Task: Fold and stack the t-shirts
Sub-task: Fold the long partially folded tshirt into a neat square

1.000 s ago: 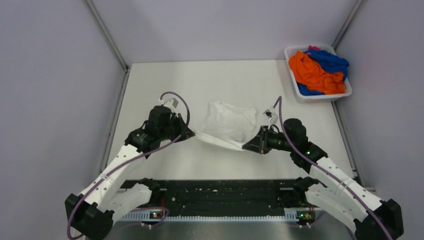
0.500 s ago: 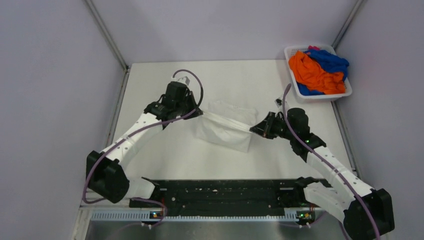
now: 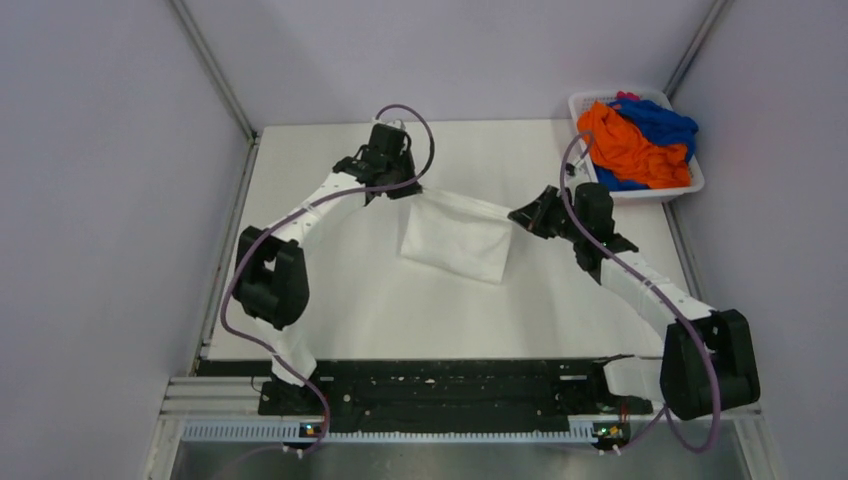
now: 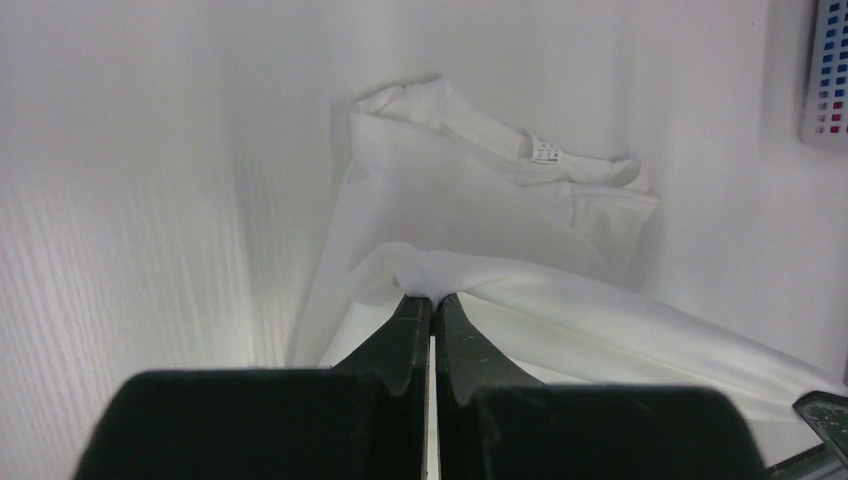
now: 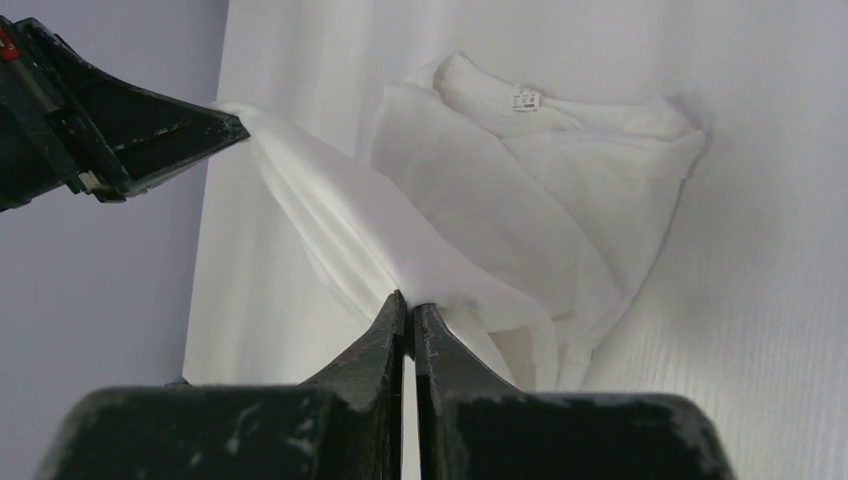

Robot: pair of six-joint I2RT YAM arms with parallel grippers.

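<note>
The white t-shirt (image 3: pixel 455 238) is held over the middle of the table (image 3: pixel 340 300). Its upper edge is stretched between the left gripper (image 3: pixel 414 191) and the right gripper (image 3: pixel 516 214), each clamped tight on the cloth.

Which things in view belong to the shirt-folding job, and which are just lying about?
Job: white shirt, pinched by left gripper and right gripper; orange shirt, blue shirt and pink shirt in the basket.
Lying about: basket, table.
</note>
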